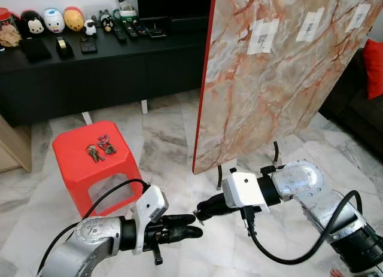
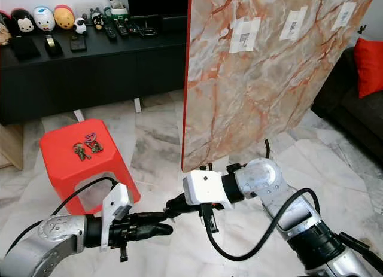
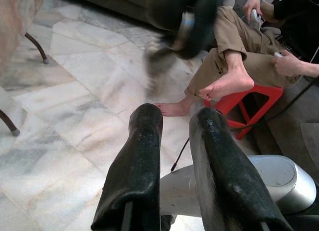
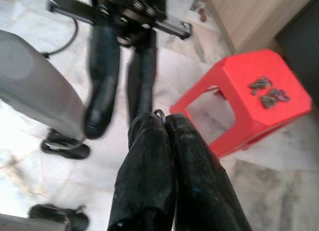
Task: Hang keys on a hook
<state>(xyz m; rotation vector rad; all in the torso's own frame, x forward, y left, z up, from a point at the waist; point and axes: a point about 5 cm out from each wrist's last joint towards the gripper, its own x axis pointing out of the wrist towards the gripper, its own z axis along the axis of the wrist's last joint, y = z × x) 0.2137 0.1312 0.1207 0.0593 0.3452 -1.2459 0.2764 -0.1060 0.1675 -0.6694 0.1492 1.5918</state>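
Two bunches of keys [image 1: 100,148] lie on top of a red plastic stool [image 1: 78,160] at the left. My right gripper [image 1: 199,215] hovers high over the floor in front of the stool, shut, with a small metal key ring [image 4: 159,113] poking out at its fingertips. My left gripper [image 1: 194,224] points at it tip to tip, nearly touching. Its fingers [image 3: 144,141] stand slightly open with nothing between them. A tall marble-patterned board [image 1: 275,79] with white labels stands upright behind the right arm. I cannot make out a hook on it.
A black low cabinet [image 1: 90,67] with figurines and remotes runs along the back wall. A dark sofa with a red cushion [image 1: 374,67] is at the right. The left wrist view shows a seated person's bare foot [image 3: 224,86] by another red stool [image 3: 249,99].
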